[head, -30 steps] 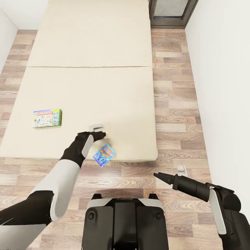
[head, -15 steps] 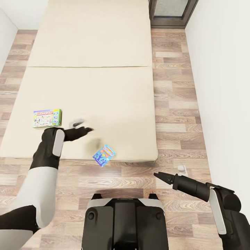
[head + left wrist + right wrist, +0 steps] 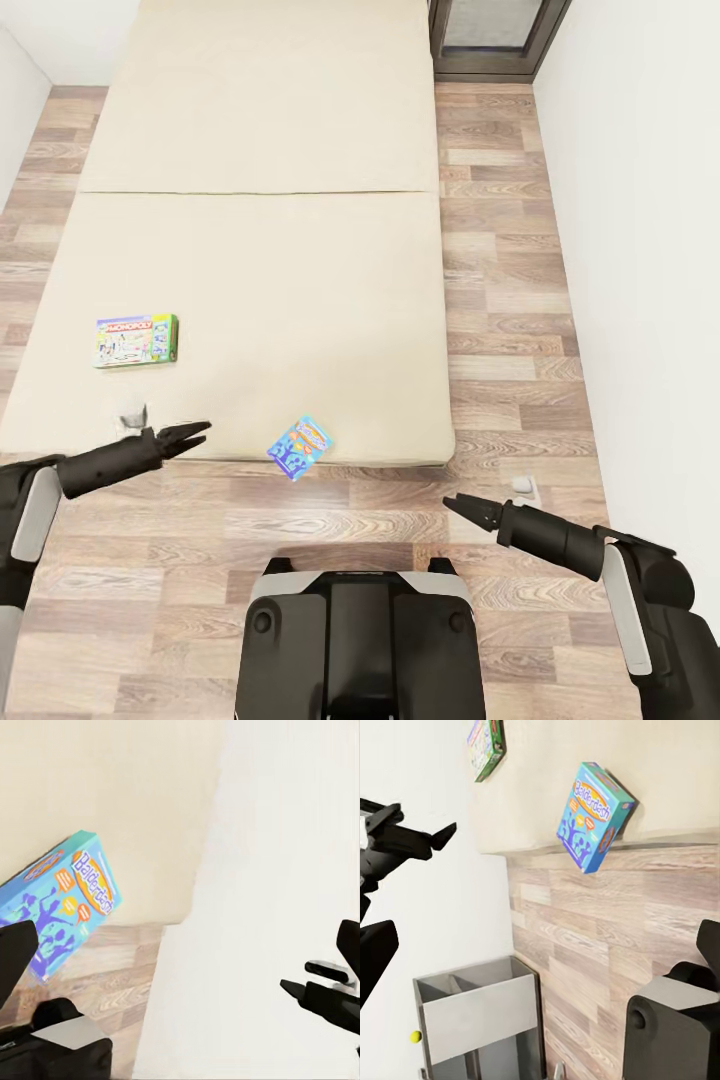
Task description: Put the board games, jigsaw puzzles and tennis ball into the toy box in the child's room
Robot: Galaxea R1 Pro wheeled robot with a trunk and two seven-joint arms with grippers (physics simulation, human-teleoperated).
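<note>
Two board games lay on the bed (image 3: pixel 300 250). The green game (image 3: pixel 137 340) sat flat near one side. The blue game (image 3: pixel 300 447) hung over the front edge, tipped. The left hand (image 3: pixel 192 434) was wide open and held nothing. The right hand (image 3: pixel 455 505) was over the floor (image 3: pixel 500 300), wide open and empty.

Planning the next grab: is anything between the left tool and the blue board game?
Nothing visible. The left tool hangs by the bed's near edge, and only bare bedding and floor lie between it and the blue board game.
</note>
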